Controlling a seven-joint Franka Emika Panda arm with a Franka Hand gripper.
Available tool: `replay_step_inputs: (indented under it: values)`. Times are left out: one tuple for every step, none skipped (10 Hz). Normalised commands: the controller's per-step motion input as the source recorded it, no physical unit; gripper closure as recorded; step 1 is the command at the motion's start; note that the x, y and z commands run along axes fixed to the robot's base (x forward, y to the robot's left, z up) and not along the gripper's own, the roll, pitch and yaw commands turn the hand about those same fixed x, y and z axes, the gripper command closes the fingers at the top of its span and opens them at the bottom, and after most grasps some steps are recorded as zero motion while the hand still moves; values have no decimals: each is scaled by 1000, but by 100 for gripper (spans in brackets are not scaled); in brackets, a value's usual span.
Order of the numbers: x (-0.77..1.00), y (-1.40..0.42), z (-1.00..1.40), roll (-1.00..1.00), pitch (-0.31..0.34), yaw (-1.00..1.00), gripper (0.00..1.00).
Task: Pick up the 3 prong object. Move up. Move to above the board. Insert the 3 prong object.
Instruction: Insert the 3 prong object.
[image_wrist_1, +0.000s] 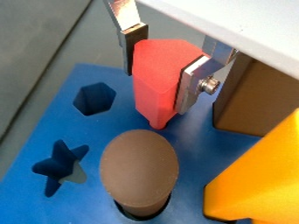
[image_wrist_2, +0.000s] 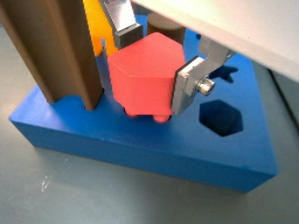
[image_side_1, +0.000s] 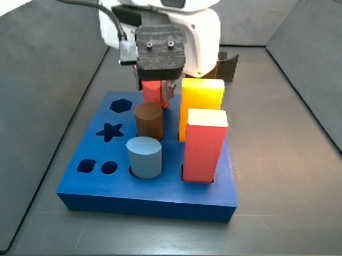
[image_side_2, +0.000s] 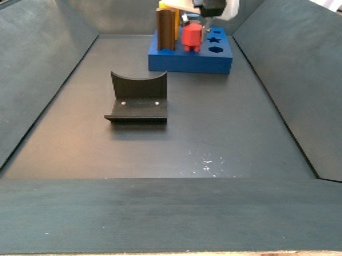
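The 3 prong object (image_wrist_1: 152, 83) is a salmon-red peg with a hexagonal head, and it shows in both wrist views (image_wrist_2: 142, 77). My gripper (image_wrist_1: 162, 68) is shut on its head, with one silver finger on each side (image_wrist_2: 156, 63). The peg stands upright over the blue board (image_wrist_1: 35, 197), and its short legs reach the board's top (image_wrist_2: 105, 149). I cannot tell whether the legs are in holes. In a side view the gripper (image_side_1: 160, 72) holds the peg (image_side_1: 154, 94) at the board's far middle (image_side_1: 147, 200). Another side view shows the peg (image_side_2: 191, 38) on the distant board (image_side_2: 187, 64).
On the board, a brown cylinder (image_wrist_1: 138, 171), a yellow block (image_wrist_1: 257, 179) and a brown block (image_wrist_2: 56, 52) stand close around the peg. The hexagon hole (image_wrist_1: 93, 98) and star hole (image_wrist_1: 59, 164) are open. A tall red block (image_side_1: 203, 145) and a blue-grey cylinder (image_side_1: 144, 157) stand nearer. The fixture (image_side_2: 138, 98) stands on the floor.
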Motion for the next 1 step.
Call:
replay_step_inputs:
  values:
    - [0, -26, 0, 23, 0, 0, 100]
